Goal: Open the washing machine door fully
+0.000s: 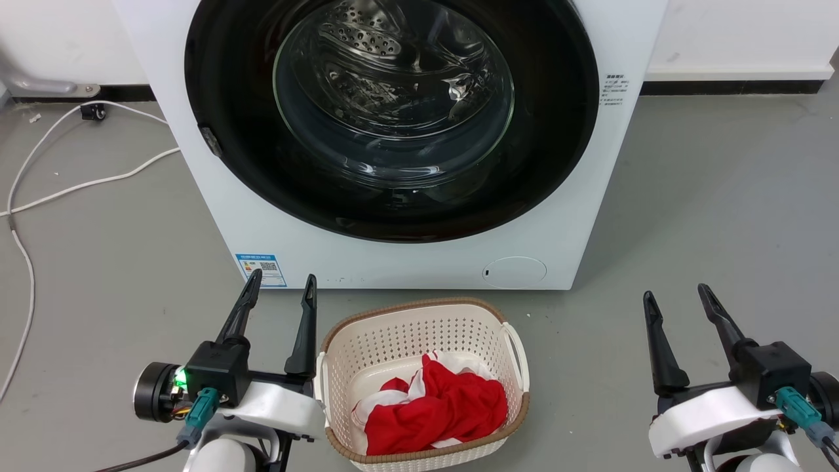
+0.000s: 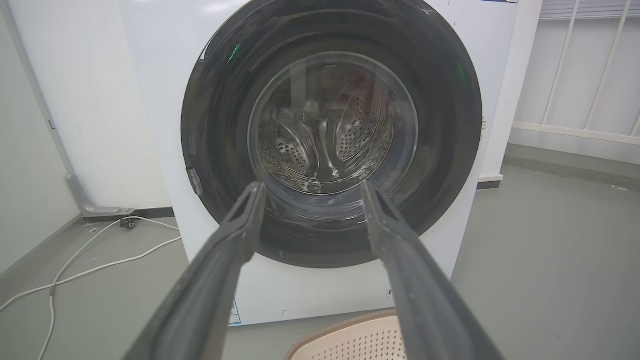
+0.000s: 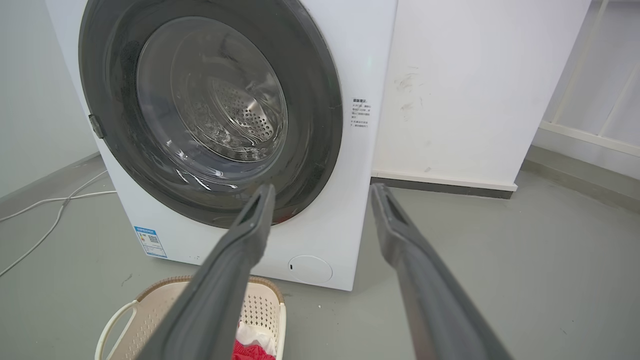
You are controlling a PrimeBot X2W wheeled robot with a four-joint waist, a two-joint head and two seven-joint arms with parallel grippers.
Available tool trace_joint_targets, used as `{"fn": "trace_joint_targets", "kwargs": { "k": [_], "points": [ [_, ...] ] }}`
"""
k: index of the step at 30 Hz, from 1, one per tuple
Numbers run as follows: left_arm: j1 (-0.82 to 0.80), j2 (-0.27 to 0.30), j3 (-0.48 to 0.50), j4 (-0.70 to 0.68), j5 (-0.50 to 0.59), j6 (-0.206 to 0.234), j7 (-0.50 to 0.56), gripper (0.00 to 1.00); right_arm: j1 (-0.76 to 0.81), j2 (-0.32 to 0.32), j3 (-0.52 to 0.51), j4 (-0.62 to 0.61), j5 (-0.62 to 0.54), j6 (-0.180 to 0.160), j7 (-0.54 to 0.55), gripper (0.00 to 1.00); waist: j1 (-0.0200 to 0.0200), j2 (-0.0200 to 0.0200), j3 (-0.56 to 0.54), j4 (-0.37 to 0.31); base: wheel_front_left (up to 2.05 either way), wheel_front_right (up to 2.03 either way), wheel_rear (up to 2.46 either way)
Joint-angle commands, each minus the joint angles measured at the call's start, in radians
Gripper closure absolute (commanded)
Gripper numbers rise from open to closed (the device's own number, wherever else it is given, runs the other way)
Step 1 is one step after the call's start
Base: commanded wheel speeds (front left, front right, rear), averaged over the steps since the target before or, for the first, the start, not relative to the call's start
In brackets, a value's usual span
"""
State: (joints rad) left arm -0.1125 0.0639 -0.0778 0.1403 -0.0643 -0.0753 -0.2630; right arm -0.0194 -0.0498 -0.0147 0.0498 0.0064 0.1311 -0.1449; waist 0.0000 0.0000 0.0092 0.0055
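— The room?
— Grey floor (image 1: 721, 196), white wall (image 1: 721, 33), a white cable (image 1: 65, 187) trailing at left. The washing machine (image 1: 590, 216) stands before the wall, its door (image 1: 229, 131) shut flush.
— The arms?
— Left gripper (image 1: 282, 275) and right gripper (image 1: 676, 291) hang low either side of a laundry basket (image 1: 419, 328), fingers spread, holding nothing

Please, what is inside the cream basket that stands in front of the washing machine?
Crumpled red and white cloth lies in the laundry basket. Anything beneath the cloth is covered, so I cannot tell.
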Motion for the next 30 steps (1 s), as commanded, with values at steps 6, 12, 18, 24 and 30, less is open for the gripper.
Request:
{"fn": "trace_joint_targets", "kwargs": {
  "k": [6,12,18,24,30],
  "points": [
    [-0.011,-0.004,0.005,0.003,0.009,-0.005,-0.003,0.0,-0.002,-0.001,-0.003,0.008,0.052,-0.001,-0.01,1.0,0.0,0.0,0.006,-0.001,0.0,0.0,0.0],
    [-0.014,-0.006,0.008,0.0,0.009,-0.005,-0.003,0.0,-0.023,0.0,-0.01,0.025,0.434,0.0,-0.069,1.0,0.0,0.0,0.009,-0.001,0.0,0.0,0.0],
    [-0.014,-0.008,0.013,-0.005,0.008,-0.003,-0.003,0.0,-0.071,-0.001,0.009,0.031,1.021,0.0,-0.099,1.0,0.0,0.0,0.015,-0.005,0.0,0.0,0.0],
    [-0.021,-0.01,0.024,-0.02,0.007,0.002,-0.003,0.0,-0.183,-0.003,-0.045,0.021,1.323,0.0,-0.045,1.0,0.0,0.0,0.042,-0.015,0.0,0.0,0.0],
    [-0.048,-0.011,0.03,-0.032,0.01,0.0,-0.003,0.0,-0.378,-0.051,-0.119,0.042,1.413,0.0,0.039,1.0,0.0,0.0,0.084,-0.012,0.0,0.0,0.0]
  ]
}}
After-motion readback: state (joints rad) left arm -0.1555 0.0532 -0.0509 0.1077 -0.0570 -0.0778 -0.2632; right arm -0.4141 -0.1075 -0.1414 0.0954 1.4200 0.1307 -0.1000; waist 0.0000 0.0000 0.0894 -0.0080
